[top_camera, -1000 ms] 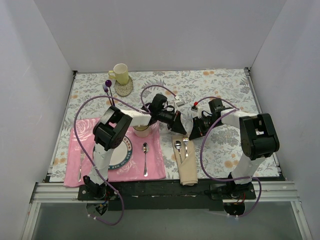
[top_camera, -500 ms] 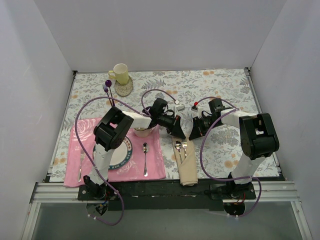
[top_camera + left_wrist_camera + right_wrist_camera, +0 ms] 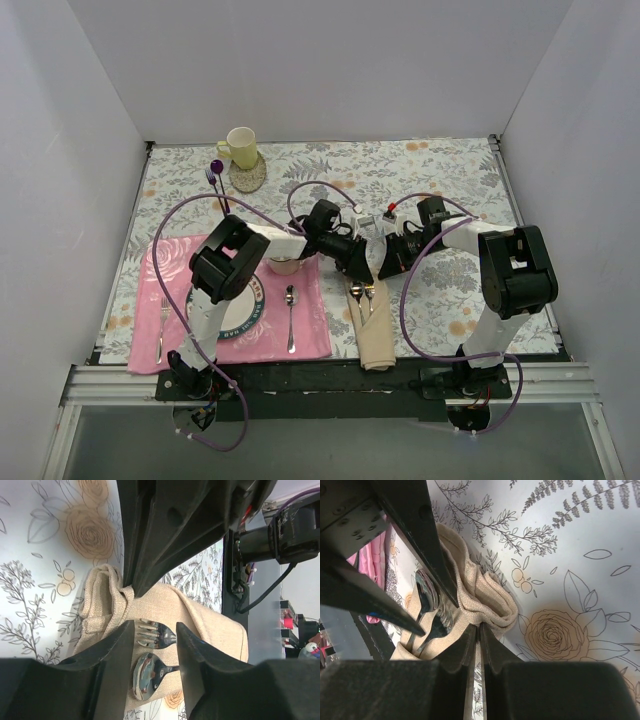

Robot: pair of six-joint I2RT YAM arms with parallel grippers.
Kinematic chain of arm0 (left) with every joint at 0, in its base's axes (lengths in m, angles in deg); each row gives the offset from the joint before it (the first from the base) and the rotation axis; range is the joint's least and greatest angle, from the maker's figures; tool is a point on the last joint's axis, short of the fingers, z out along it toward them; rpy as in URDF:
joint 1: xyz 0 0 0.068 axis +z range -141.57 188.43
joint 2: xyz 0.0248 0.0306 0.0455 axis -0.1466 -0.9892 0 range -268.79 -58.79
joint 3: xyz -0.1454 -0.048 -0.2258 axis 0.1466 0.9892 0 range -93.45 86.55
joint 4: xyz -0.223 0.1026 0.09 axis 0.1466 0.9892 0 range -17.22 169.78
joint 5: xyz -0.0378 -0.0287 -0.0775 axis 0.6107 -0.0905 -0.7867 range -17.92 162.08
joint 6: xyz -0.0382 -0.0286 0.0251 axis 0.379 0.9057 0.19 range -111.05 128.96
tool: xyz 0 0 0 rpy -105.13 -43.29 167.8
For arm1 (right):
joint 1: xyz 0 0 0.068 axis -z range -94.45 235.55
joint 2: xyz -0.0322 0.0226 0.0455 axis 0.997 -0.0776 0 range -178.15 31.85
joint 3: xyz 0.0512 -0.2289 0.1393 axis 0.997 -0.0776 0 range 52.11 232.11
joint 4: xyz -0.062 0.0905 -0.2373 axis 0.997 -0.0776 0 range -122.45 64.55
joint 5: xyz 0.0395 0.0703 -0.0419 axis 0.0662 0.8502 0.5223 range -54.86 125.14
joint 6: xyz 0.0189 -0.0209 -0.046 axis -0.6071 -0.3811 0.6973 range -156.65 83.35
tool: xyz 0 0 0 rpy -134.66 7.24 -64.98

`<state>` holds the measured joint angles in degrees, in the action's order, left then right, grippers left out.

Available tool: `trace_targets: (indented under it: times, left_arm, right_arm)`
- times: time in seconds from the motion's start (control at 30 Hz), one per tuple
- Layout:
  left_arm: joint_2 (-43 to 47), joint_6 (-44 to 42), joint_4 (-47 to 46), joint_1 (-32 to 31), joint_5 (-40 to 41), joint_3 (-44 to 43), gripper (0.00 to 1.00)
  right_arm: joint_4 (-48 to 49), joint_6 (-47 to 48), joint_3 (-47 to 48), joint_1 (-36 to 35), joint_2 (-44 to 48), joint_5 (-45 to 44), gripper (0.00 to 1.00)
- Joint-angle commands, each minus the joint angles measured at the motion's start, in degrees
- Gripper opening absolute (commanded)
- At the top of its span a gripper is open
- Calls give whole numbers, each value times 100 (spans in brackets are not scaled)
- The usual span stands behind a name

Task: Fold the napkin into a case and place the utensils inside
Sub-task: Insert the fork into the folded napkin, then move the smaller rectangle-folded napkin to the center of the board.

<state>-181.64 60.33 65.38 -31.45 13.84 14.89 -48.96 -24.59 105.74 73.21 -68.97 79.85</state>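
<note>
Napkin, folded into a narrow beige pouch, lies on the grey floral tablecloth that covers the desk. The small spoon and fork are tucked into it, with their heads sticking out at its far end.

From above, that far end is hidden under the two black pincers. The wrist cameras show more. The right wrist view shows the right pincer pressed together on a bunched fold of the napkin's far edge. The left wrist view shows the left pincer spread. The fork tines and spoon bowl show through the gap, and I cannot tell whether it touches them.

Both arms reach in over the napkin's far end, one from each side. Their wrists tip downward and their tips nearly meet.

Just left of the napkin is a pink placemat. It carries a plate, a longer lone spoon, a fork at its left edge and a small cup at its far edge. Well beyond the napkin, to the left, a yellow mug stands on a round coaster, with a purple-handled fork beside it. White walls close the desk in on three sides.
</note>
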Motion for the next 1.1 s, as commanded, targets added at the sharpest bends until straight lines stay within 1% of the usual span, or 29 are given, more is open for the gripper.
trace_targets:
  times: [0.0, 0.1, 0.3, 0.33, 0.47, 0.6, 0.67, 0.7, 0.77, 0.8, 0.83, 0.87, 0.9, 0.93, 0.97, 1.0, 1.03, 1.07]
  left_arm:
    - [375, -145, 125, 164, 67, -366, 41]
    - [472, -163, 133, 235, -3, -507, 47]
    - [534, 65, 72, 358, -21, -779, 55]
    - [534, 74, 115, 410, -4, -823, 58]
    - [551, 215, 212, 621, 23, -1034, 65]
    - [622, 154, 580, 832, 146, -1402, 74]
    - [648, 84, 704, 938, 234, -1535, 82]
    - [700, 66, 931, 973, 269, -1596, 85]
    - [762, -48, 1125, 1070, 444, -1807, 98]
    - [780, -101, 1457, 1113, 497, -1921, 98]
    - [789, -197, 1635, 1209, 532, -2201, 98]
    - [797, -233, 1828, 1263, 707, -2369, 98]
    - [789, -259, 2282, 1324, 804, -2553, 98]
    - [736, -294, 2556, 1481, 875, -3051, 98]
    - [701, -312, 2846, 1579, 989, -3299, 98]
    - [666, -330, 3467, 1675, 1059, -3615, 98]
    - [561, -339, 3786, 1885, 1104, -4175, 98]
    - [508, -434, 4112, 2009, 1095, -4529, 98]
  right_arm:
    - [162, -107, 218, 82, -35, -155, 12]
    - [224, -229, 236, 100, -52, -252, 12]
    - [434, -563, 280, 161, -157, -428, 12]
    - [461, -607, 350, 179, -201, -454, 12]
    - [540, -731, 640, 258, -403, -595, 12]
    - [584, -845, 1018, 390, -623, -709, 12]
    - [567, -828, 1263, 451, -711, -700, 13]
    - [540, -810, 1334, 469, -729, -666, 14]
    - [418, -740, 1536, 478, -729, -508, 23]
    - [391, -731, 1728, 513, -703, -429, 28]
    - [365, -731, 1808, 531, -598, -271, 36]
    - [234, -661, 1905, 548, -536, -191, 40]
    - [128, -600, 2158, 574, -457, -121, 43]
    - [5, -521, 2265, 592, -300, -68, 48]
    - [-179, -424, 2388, 618, -203, -41, 52]
    - [-285, -371, 2589, 714, -2, 46, 57]
    - [-382, -318, 2696, 776, 87, 90, 70]
    - [-583, -205, 2793, 838, 167, 108, 75]
